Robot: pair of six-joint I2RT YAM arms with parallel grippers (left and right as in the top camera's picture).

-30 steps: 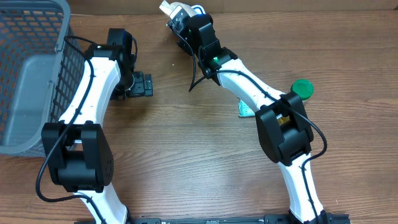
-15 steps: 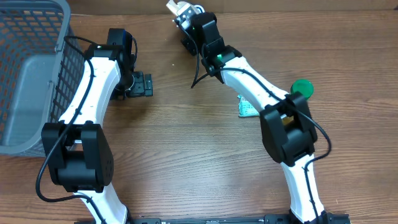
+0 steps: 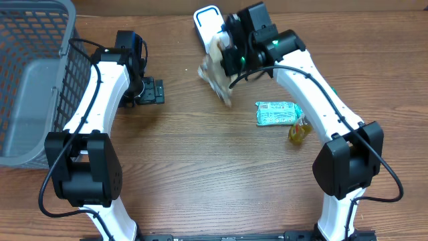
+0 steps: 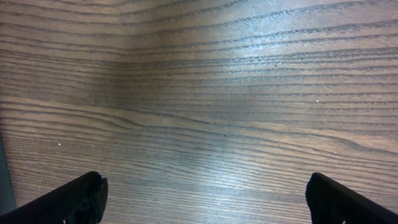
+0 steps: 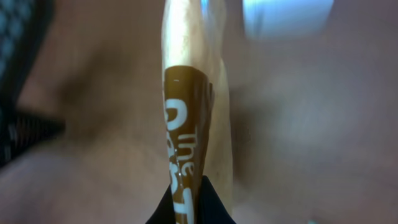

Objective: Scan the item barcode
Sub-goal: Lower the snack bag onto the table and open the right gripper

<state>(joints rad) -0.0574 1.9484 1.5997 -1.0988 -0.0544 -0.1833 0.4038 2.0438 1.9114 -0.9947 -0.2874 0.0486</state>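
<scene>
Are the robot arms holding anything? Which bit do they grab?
The right end effector pinches a tan plastic packet with a brown label by one end. The left end effector is open, holding nothing.

Above the wooden table point(image 3: 200, 181), the right gripper point(image 3: 226, 59) is clamped on a tan and brown packet point(image 3: 215, 75). The packet is blurred and hangs just in front of a white, blue-edged device point(image 3: 207, 19) at the far edge. A teal-green wrapped packet point(image 3: 275, 114) lies flat near the right arm, with a small yellow-brown item point(image 3: 299, 131) just beside its corner. The left gripper point(image 3: 152, 92), jaws apart, sits over bare wood near a grey mesh basket point(image 3: 33, 33) at the left edge.
</scene>
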